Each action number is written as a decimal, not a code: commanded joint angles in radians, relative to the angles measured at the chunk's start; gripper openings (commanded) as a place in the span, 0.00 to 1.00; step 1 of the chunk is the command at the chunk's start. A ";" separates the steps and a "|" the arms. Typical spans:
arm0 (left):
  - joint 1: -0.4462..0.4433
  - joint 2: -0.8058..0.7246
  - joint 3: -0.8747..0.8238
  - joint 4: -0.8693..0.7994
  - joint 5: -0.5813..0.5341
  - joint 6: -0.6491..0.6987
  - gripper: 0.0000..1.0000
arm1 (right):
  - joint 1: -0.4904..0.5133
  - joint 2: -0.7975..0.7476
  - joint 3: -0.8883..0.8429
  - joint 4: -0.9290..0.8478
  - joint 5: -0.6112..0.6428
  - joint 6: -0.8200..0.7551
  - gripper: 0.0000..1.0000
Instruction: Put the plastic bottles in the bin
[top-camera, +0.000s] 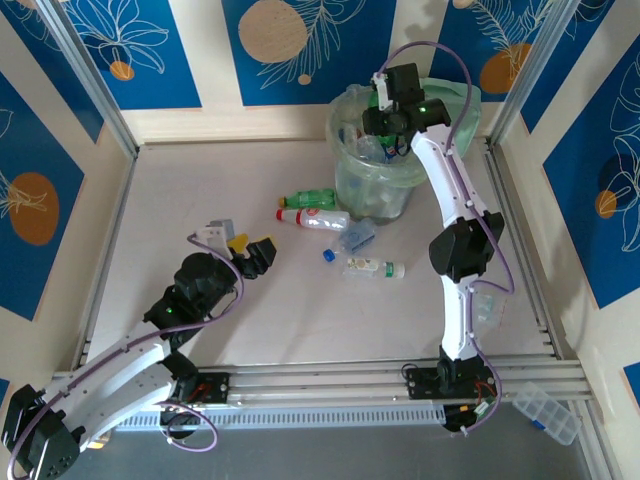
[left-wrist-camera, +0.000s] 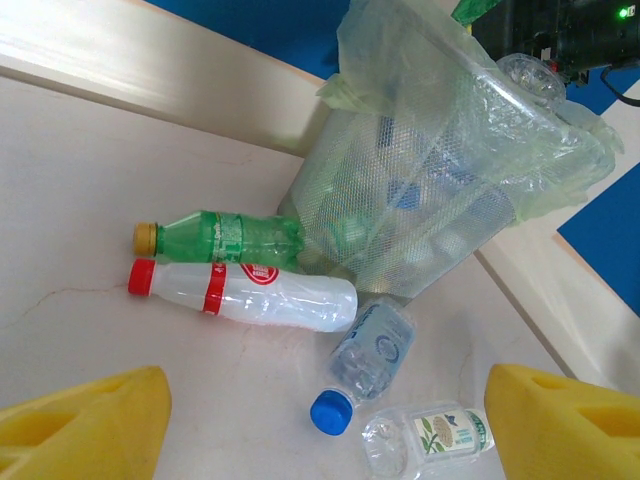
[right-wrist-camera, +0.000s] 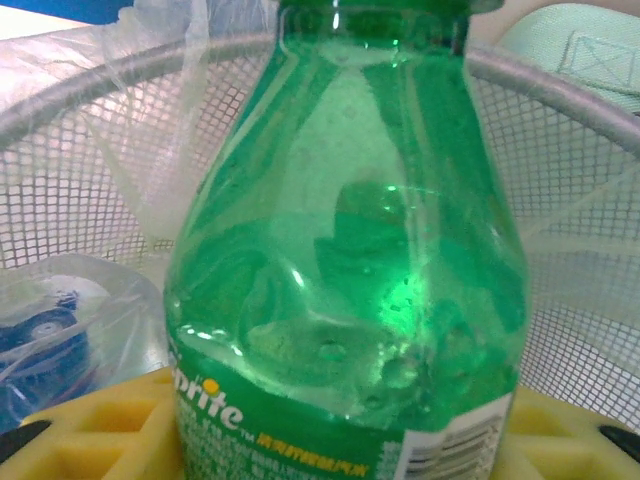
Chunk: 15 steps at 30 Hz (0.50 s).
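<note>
Green Sprite bottle (right-wrist-camera: 345, 280), centre frame, hangs pinched in right gripper (right-wrist-camera: 330, 435) over bin (right-wrist-camera: 80, 185); could snag the liner (right-wrist-camera: 165, 110); left gripper (left-wrist-camera: 325, 420) wide, empty.

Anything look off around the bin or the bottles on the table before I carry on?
Nothing is spilled or broken. The bin stands upright, but its bag liner is bunched and flaps loosely over the rim. The four bottles beside it are dented and lie on their sides.
</note>
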 joint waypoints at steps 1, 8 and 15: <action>-0.006 -0.002 0.005 -0.006 -0.004 -0.004 0.82 | -0.005 -0.048 -0.093 -0.051 -0.056 -0.013 0.53; -0.006 -0.008 0.006 -0.010 -0.012 0.000 0.82 | -0.035 -0.176 -0.153 0.068 -0.167 0.141 0.48; -0.006 -0.004 0.005 -0.009 -0.021 0.008 0.82 | -0.074 -0.188 -0.115 0.119 -0.254 0.437 0.47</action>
